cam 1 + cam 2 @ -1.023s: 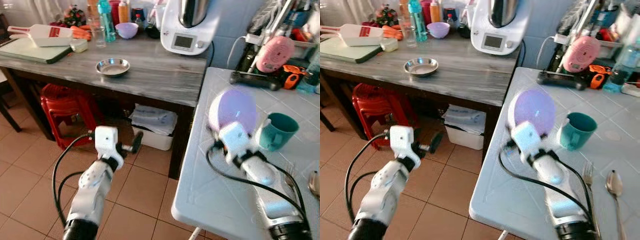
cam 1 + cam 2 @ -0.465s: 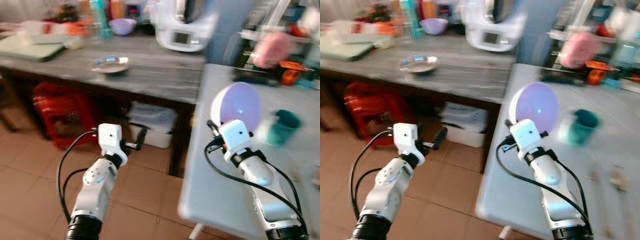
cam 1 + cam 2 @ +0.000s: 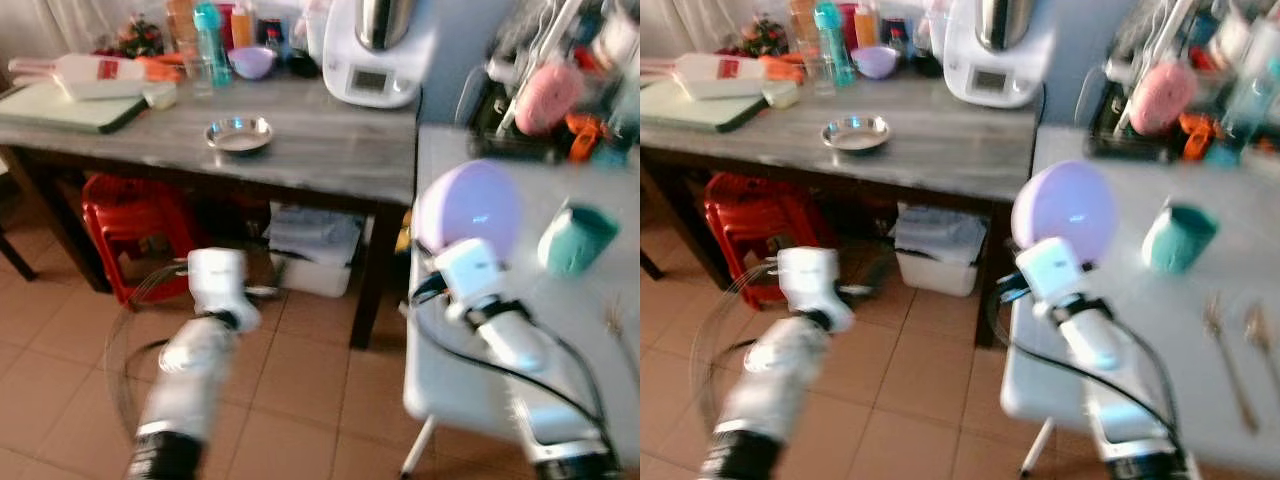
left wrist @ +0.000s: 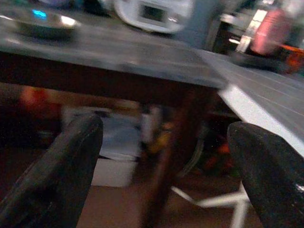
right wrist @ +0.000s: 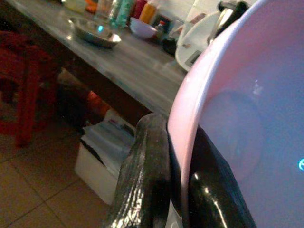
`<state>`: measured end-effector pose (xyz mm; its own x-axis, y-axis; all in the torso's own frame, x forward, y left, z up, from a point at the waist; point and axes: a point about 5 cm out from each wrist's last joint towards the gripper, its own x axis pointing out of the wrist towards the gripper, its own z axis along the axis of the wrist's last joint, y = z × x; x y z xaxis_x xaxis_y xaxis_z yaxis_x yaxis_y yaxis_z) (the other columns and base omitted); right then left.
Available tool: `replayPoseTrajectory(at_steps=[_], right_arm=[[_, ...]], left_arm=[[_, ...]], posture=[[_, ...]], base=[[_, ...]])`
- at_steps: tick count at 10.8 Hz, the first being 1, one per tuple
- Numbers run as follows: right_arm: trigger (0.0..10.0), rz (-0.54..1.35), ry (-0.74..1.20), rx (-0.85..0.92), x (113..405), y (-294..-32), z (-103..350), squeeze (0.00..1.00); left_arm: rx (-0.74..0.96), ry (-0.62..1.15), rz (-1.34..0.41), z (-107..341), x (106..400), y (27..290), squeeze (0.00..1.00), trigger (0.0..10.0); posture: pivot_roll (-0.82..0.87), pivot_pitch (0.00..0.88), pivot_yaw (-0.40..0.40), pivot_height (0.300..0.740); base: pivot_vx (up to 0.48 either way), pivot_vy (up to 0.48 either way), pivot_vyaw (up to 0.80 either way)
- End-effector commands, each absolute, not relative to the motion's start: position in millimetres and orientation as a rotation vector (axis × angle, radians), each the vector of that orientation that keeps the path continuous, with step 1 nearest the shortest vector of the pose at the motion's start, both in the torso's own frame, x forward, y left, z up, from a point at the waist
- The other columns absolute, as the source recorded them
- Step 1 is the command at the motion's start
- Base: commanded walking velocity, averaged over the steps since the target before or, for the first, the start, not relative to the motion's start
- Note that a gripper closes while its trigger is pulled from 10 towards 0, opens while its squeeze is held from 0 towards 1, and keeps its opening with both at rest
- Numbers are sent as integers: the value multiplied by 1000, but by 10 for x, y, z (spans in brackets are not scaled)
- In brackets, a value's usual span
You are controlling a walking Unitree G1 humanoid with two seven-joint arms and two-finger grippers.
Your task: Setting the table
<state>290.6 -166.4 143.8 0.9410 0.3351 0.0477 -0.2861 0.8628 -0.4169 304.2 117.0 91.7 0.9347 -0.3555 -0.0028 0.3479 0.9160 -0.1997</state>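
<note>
A lilac bowl [image 3: 468, 210] stands on edge in my right gripper [image 3: 462, 262], which is shut on its rim over the left edge of the white table [image 3: 470, 370]. In the right wrist view the black fingers [image 5: 152, 166] clamp the bowl's rim [image 5: 247, 109]. A teal mug [image 3: 578, 238] stands on the table to the right of the bowl, and a fork [image 3: 1223, 355] and a spoon [image 3: 1258, 330] lie nearer the front. My left gripper [image 4: 164, 156] is open and holds nothing. It hangs high over the tiled floor in front of the grey counter, blurred [image 3: 262, 292].
The grey wooden counter [image 3: 330, 150] carries a steel dish [image 3: 238, 134], a small purple bowl [image 3: 252, 62], a green cutting board [image 3: 60, 105], bottles and a white kitchen machine [image 3: 375, 50]. Under it stand a red stool [image 3: 130, 220] and a white bin [image 3: 310, 250].
The whole picture has shifted, so the camera has moved; the white table now sits further right. My left arm is blurred in motion. The right gripper still holds the bowl.
</note>
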Motion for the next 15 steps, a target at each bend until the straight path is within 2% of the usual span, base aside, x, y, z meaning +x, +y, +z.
replayPoseTrajectory(at_steps=[1, 6, 9, 13, 15], right_arm=[[10000, 333, -155, -412, 2905, -1618, 1512, 0], [10000, 304, -166, -409, 2925, -1657, 1530, 0], [10000, 302, -169, -420, 2922, -1647, 1520, 0], [10000, 282, -160, -418, 2929, -1680, 1513, 0], [10000, 284, -158, -417, 2927, -1671, 1504, 0]], left_arm=[[-171, 43, -348, 914, 3042, 1252, 0, 10000], [-172, 44, -355, 915, 3040, 1210, 0, 10000], [-173, 45, -361, 917, 3048, 1187, 0, 10000], [-162, 47, -364, 918, 3048, 1199, 0, 10000], [-161, 43, -360, 925, 3055, 1205, 0, 10000]], posture=[[-37, 0, -4, 740], [-37, 0, -4, 740], [-37, 0, -4, 740], [-39, 0, -2, 740], [-37, 0, -2, 740]], base=[[0, 398, -800], [0, 395, -695], [0, 393, 0], [0, 394, 506], [0, 396, 0]])
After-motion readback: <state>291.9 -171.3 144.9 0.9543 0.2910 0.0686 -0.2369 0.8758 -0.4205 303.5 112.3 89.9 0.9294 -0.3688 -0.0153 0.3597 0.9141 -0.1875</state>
